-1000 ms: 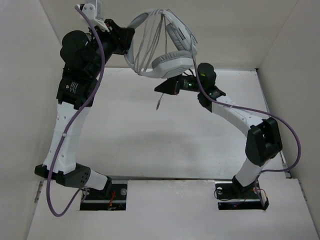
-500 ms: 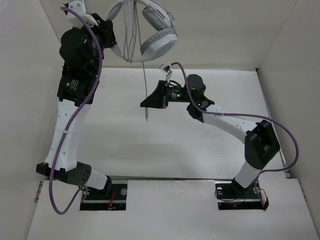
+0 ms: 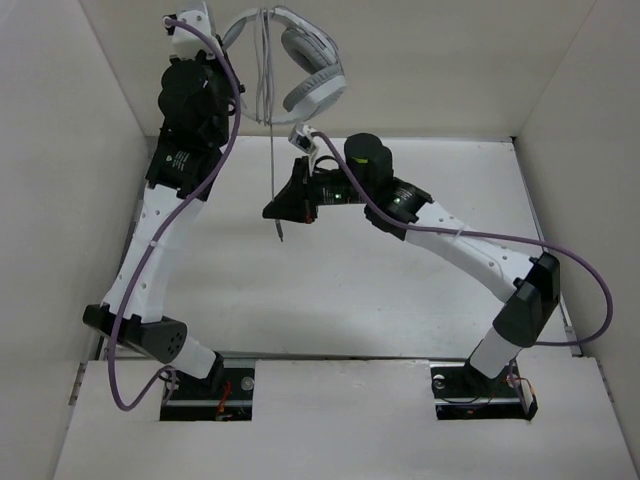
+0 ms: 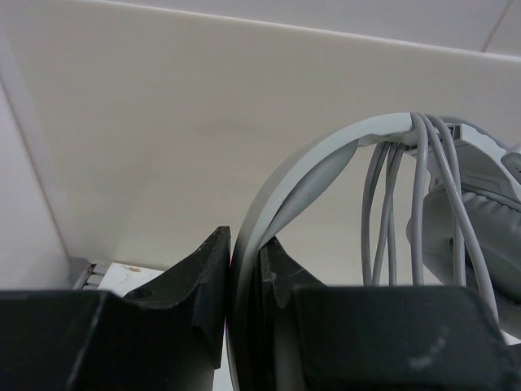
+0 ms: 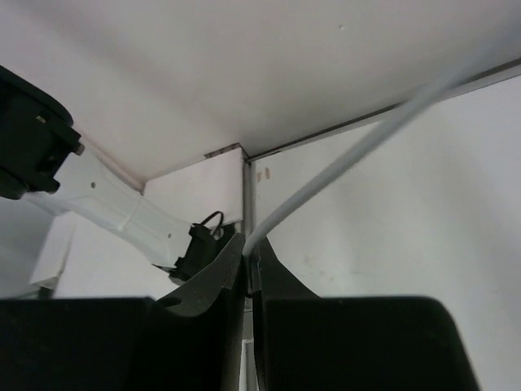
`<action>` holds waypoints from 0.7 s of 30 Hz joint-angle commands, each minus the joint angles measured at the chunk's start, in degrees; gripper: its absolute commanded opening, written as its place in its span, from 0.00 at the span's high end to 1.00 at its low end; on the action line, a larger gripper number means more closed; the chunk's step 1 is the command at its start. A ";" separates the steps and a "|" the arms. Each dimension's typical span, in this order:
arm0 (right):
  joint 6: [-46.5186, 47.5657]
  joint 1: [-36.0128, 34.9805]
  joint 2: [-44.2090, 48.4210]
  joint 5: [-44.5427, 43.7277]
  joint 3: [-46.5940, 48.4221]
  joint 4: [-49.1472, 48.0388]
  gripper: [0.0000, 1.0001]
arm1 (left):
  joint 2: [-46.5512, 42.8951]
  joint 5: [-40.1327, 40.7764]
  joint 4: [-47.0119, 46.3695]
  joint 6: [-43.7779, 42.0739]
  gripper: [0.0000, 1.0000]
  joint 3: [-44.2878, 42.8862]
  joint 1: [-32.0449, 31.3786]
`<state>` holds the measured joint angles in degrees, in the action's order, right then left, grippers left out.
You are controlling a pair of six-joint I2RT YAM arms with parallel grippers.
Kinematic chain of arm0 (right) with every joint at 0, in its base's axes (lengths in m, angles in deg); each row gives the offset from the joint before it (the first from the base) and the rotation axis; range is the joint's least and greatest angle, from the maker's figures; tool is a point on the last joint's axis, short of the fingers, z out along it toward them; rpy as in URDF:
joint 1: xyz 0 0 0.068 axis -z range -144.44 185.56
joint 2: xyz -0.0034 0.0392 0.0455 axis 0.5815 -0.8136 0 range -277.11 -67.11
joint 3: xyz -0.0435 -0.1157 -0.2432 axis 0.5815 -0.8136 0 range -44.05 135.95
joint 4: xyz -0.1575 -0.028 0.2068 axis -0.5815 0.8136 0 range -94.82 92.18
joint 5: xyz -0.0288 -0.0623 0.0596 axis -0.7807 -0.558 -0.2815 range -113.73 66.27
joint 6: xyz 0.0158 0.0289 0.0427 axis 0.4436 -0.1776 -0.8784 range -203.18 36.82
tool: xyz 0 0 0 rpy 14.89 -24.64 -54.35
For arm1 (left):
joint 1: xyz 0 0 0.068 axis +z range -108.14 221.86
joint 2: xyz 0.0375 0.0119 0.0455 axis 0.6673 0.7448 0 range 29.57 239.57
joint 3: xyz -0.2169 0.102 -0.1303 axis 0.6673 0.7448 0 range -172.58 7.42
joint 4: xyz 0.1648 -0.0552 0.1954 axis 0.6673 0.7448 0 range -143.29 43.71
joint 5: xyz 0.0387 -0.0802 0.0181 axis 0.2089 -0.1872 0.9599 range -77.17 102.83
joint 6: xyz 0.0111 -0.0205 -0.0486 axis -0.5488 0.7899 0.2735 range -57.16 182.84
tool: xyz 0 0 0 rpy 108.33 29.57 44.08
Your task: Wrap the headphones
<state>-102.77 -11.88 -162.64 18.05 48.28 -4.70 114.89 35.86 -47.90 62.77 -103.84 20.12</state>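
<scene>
Right gripper (image 5: 247,252) pinches the grey cord (image 3: 272,165) near its free end. Above and beyond it, left gripper (image 4: 242,273) clamps the headband (image 4: 309,163) of the headphones (image 3: 310,70), clear of the bench (image 3: 330,290). Carry the cord taut over the band, beside the turns already there.

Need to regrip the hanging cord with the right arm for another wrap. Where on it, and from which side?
Pinch the cord on its straight hanging run below the headband, above the loose end. Come level from the right, jaws across it: it runs almost straight down, and the left gripper holds the headband on the other side.
</scene>
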 commanded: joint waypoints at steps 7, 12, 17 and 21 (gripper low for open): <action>21.60 -3.31 1.75 -13.56 10.05 21.31 0.91 | -2.61 3.96 -19.53 -9.14 1.00 7.45 -3.26; 35.03 -3.40 2.27 -24.09 15.94 31.06 0.90 | -4.63 4.04 -20.33 -12.75 1.00 14.22 -3.53; 49.02 -3.93 3.24 -37.72 19.29 35.83 0.91 | -6.65 2.99 -19.19 -14.60 1.00 20.47 -4.76; 60.44 -5.51 4.47 -47.91 17.97 34.34 0.93 | -7.53 0.54 -16.03 -15.22 1.00 23.63 -6.08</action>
<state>-54.66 -15.75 -160.89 -18.82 64.87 29.49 112.60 38.16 -57.80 47.18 -80.23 15.29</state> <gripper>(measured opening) 0.098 0.149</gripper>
